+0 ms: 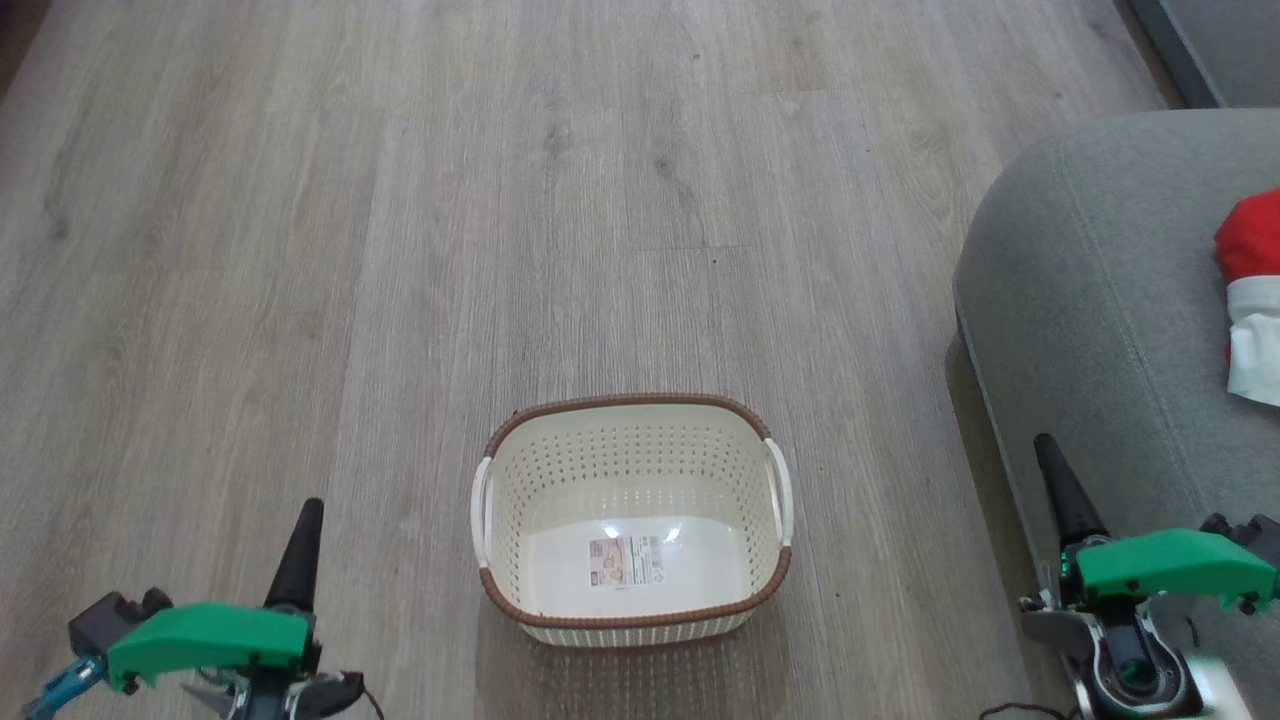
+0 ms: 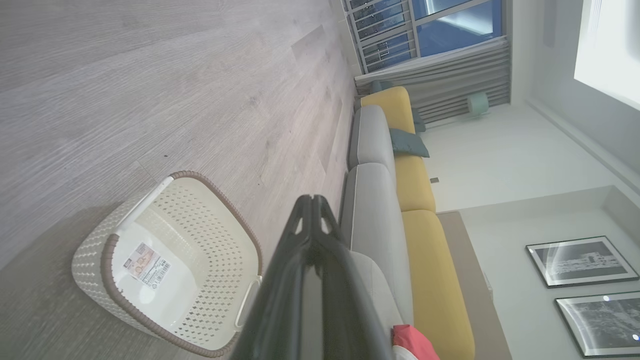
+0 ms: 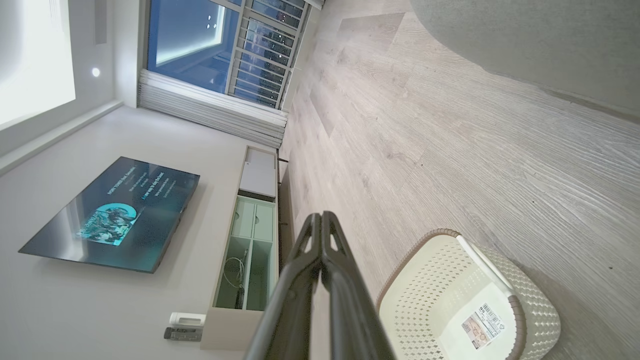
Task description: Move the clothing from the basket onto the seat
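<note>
Both arms sit low. The left gripper is at the lower left of the head view, and in the left wrist view its two long dark fingers are pressed together tip to tip, gripping nothing. The right gripper is at the lower right, its fingers likewise closed and bare. Between them, bottom centre, the small cream-white perforated plastic basket with a brown woven-look rim stands upright, well apart from both sets of fingertips, with a sticker on its floor. Its long axis runs left to right across the frame, a white handle at each end and its mouth facing up at the camera. The bright red, white-trimmed soft clothing lies at the right edge of the head view, on the large grey fabric-upholstered seat, above and right of the right gripper and clear of it. The frame cuts it off, so I cannot tell which way it runs. Underneath is a pale grey wood-look plank floor. The left wrist view shows a sofa with yellow back cushions, a window and framed pictures. The right wrist view shows a wall-mounted screen and a low cabinet.
</note>
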Motion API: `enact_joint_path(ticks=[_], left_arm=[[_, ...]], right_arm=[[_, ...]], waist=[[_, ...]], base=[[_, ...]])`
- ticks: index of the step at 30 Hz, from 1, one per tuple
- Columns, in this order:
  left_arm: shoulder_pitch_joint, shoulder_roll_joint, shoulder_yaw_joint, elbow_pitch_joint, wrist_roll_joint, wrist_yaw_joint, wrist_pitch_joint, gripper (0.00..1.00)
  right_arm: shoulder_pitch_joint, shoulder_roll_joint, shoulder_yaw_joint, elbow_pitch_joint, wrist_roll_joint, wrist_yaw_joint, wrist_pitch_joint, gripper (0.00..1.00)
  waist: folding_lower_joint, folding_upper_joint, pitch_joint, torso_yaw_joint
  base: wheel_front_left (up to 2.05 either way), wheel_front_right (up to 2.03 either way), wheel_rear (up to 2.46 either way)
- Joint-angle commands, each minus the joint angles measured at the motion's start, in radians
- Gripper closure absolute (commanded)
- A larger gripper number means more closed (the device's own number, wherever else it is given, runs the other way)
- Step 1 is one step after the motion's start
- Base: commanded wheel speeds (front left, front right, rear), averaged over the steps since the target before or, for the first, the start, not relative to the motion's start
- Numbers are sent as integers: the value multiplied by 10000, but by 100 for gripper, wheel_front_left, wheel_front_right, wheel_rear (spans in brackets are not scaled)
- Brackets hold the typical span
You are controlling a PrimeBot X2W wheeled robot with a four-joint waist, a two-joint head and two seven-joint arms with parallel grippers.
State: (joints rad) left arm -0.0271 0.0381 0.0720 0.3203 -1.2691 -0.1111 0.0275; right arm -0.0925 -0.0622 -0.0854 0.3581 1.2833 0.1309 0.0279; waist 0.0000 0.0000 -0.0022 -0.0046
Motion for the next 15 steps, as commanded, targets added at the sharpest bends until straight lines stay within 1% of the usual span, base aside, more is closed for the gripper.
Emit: enact_joint_path(ticks=[1, 15], left_arm=[[-592, 105, 322, -410, -376, -66, 122, 100], [-703, 114, 372, -581, -1899, -132, 494, 100]], right_arm=[[-253, 22, 98, -465, 383, -1, 112, 100], [-204, 72, -96, -802, 1831, -1, 487, 100]], waist=[[0, 0, 3, 3], [0, 0, 28, 25]], base=[[0, 0, 0], [0, 0, 0]])
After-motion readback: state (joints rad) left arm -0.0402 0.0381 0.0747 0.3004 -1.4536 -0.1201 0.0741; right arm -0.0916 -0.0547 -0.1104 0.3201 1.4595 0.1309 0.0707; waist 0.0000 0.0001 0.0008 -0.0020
